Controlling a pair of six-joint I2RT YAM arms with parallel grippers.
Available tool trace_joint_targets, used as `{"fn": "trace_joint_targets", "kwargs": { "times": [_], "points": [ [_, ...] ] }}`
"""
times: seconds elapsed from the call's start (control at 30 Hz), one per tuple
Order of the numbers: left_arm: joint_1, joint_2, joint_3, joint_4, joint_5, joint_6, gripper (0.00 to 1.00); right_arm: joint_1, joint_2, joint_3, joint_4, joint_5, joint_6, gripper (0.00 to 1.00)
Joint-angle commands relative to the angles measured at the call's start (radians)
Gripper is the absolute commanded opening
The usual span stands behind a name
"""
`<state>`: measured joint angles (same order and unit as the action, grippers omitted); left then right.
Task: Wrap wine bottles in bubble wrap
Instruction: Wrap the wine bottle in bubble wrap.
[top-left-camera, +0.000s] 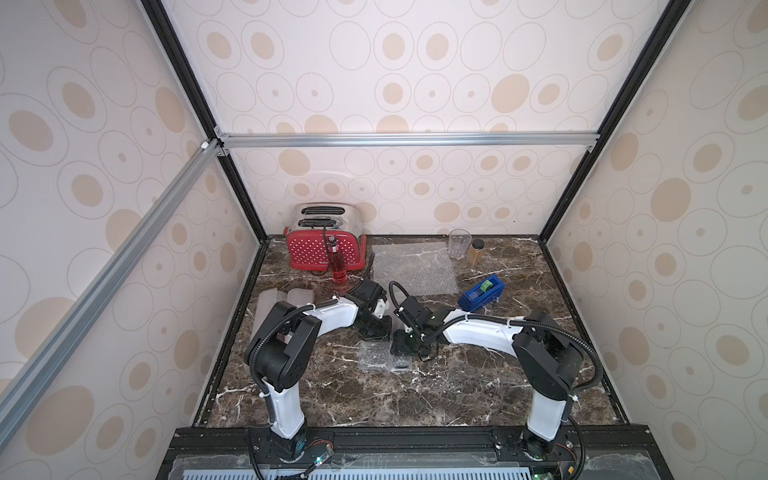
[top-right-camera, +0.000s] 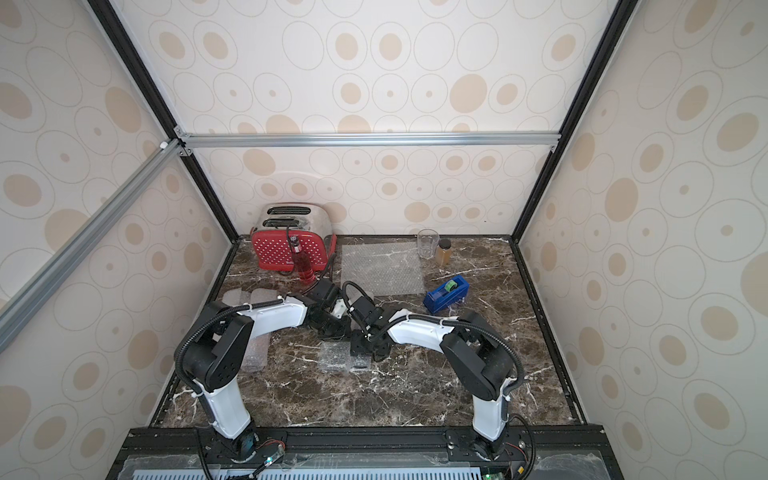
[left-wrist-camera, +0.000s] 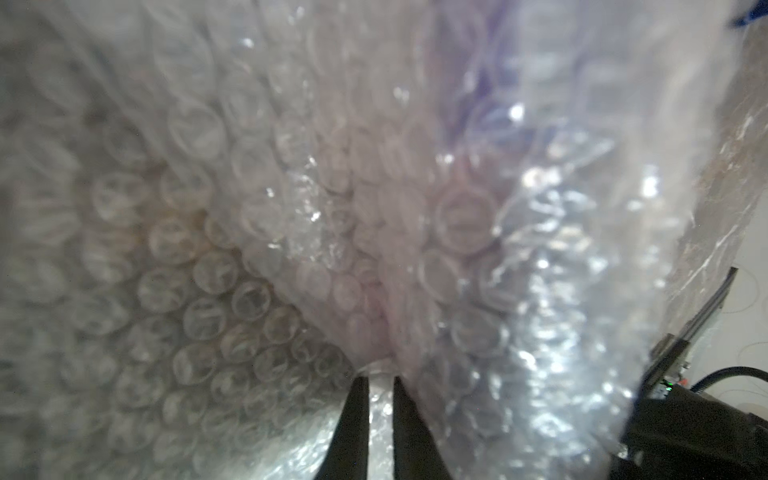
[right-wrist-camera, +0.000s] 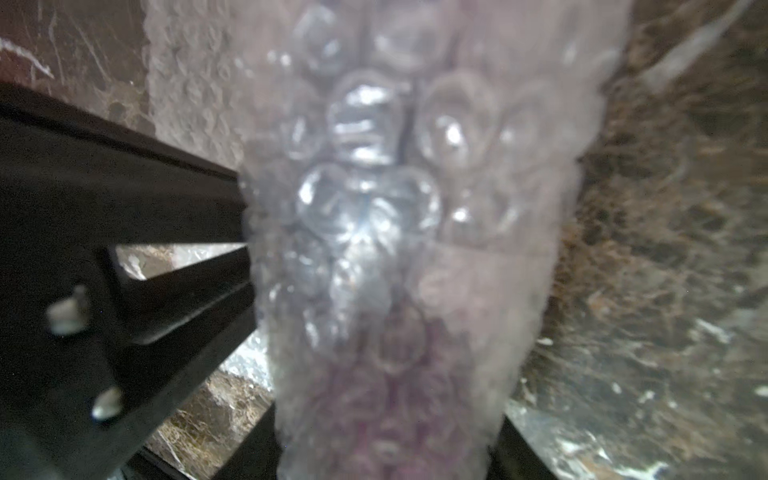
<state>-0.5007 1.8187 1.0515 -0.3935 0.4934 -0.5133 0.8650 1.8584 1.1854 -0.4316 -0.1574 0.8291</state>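
- A slim clear glass bottle (top-left-camera: 337, 266) with a dark cap holds red liquid. It stands upright at the back left of the dark marble table (top-left-camera: 415, 395), just in front of a red and chrome toaster (top-left-camera: 316, 249).
- A clear drinking glass (top-left-camera: 459, 243) and a short amber jar with a dark lid (top-left-camera: 475, 252) stand side by side at the back right. The jar shows tan contents.
- A bubble-wrapped bundle (top-left-camera: 374, 357) lies on the table in the middle, between the 2 arms. In the right wrist view a purple tint shows through its wrap (right-wrist-camera: 399, 395). What is inside cannot be made out.
- A flat square sheet of translucent bubble wrap (top-left-camera: 415, 268) lies behind the arms, between the toaster and the glass.
- A blue tape dispenser with a green roll (top-left-camera: 482, 293) sits near that sheet's right corner.
- 2 whitish wrapped rolls (top-left-camera: 266, 301) lie at the left, partly hidden behind the left arm.
- The left pincer (left-wrist-camera: 380, 386) is almost closed: its 2 black fingers (left-wrist-camera: 357, 415) are just parting at the bundle's film.
- The right pincer (top-left-camera: 400, 353) points down at the bundle's right end. Its jaws stand about half open, and the bundle fills the gap, meeting both sides.
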Motion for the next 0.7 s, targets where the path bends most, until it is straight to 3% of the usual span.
{"fn": "trace_joint_targets", "kwargs": {
  "times": [0.0, 0.07, 0.3, 0.43, 0.57, 0.67],
  "points": [
    [0.038, -0.069, 0.005, -0.062, -0.084, -0.002, 0.27, -0.001, 0.068, -0.012, -0.143, 0.112, -0.003, 0.53],
    [0.082, -0.113, -0.013, -0.067, -0.089, -0.019, 0.34, -0.002, 0.062, -0.018, -0.148, 0.125, -0.001, 0.52],
    [0.181, -0.251, -0.117, -0.001, -0.198, 0.009, 0.45, -0.002, 0.065, 0.012, -0.194, 0.14, -0.017, 0.51],
    [0.202, -0.181, -0.097, 0.01, -0.171, -0.009, 0.48, -0.002, 0.078, 0.035, -0.209, 0.136, -0.027, 0.51],
    [0.188, -0.074, -0.054, 0.005, -0.058, -0.02, 0.48, -0.002, 0.079, 0.029, -0.185, 0.123, -0.025, 0.5],
    [0.165, -0.049, -0.045, -0.003, -0.081, -0.001, 0.44, -0.002, 0.075, 0.031, -0.193, 0.127, -0.024, 0.5]
  ]
}}
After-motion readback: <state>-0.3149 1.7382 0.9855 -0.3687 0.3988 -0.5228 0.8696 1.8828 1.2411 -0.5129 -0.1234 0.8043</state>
